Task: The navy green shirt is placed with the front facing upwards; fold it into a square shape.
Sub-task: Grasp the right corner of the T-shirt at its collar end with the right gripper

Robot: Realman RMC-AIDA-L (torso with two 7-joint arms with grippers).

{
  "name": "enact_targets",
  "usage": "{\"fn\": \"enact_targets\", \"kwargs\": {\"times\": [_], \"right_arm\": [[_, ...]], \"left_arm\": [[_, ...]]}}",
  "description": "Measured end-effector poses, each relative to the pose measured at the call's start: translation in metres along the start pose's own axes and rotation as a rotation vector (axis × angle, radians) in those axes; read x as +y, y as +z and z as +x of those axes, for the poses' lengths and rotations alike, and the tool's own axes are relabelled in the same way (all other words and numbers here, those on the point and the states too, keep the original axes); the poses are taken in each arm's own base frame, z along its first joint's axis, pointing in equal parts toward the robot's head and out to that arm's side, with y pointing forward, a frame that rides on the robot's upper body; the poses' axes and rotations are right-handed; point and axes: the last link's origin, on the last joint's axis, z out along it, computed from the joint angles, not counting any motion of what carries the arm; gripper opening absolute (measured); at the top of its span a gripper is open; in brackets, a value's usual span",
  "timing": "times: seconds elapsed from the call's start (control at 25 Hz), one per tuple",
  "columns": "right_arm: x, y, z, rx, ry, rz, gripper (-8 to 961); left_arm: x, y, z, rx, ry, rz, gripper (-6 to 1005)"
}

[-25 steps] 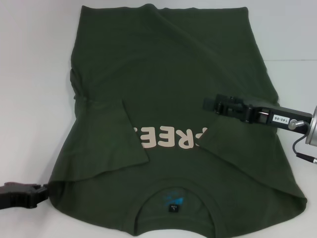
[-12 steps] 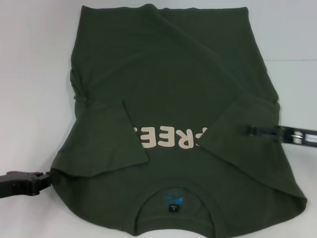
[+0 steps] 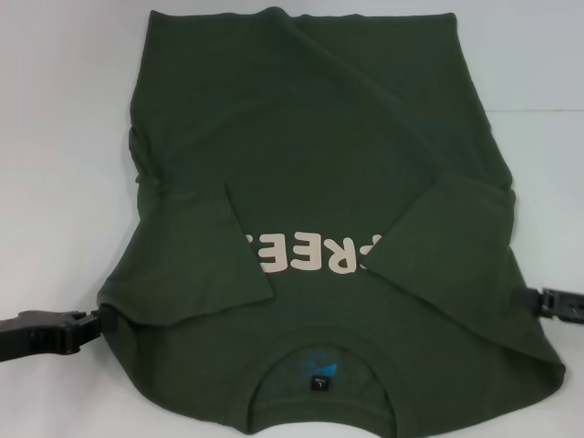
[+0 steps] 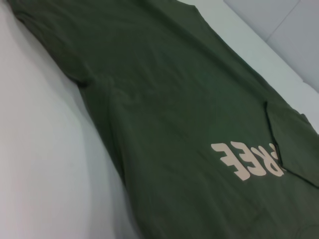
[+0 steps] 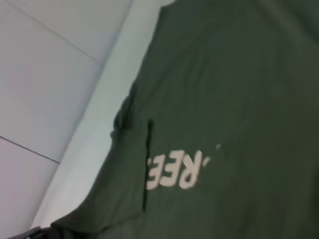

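Note:
The navy green shirt (image 3: pixel 310 137) lies flat on the white table, collar and blue neck label (image 3: pixel 319 372) nearest me. Both short sleeves are folded inward: one (image 3: pixel 205 251) and the other (image 3: pixel 456 237) each cover an end of the cream lettering (image 3: pixel 315 255). My left gripper (image 3: pixel 89 325) sits low at the shirt's left shoulder edge, its tip touching the cloth. My right gripper (image 3: pixel 546 301) pokes in from the right edge, at the right shoulder edge. The left wrist view shows the shirt (image 4: pixel 164 109) and lettering (image 4: pixel 246 159); so does the right wrist view (image 5: pixel 239 99).
Bare white table (image 3: pixel 55 137) borders the shirt on the left, and a narrower strip (image 3: pixel 547 109) runs along the right. The shirt's hem (image 3: pixel 301 14) lies at the far side, close to the table's back edge.
My right gripper has drawn back off the folded right sleeve, moving right and toward me to the shoulder edge. The left gripper has edged in against the left shoulder.

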Motion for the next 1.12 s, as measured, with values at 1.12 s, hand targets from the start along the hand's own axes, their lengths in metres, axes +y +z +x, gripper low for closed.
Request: {"fn": "enact_targets", "kwargs": {"times": [1.12], "right_arm": [[-0.020,-0.022,0.031,0.075,0.098,0.100,877]], "left_arm": [[0.002,0.004,0.003,0.005,-0.003,-0.014,33]]}}
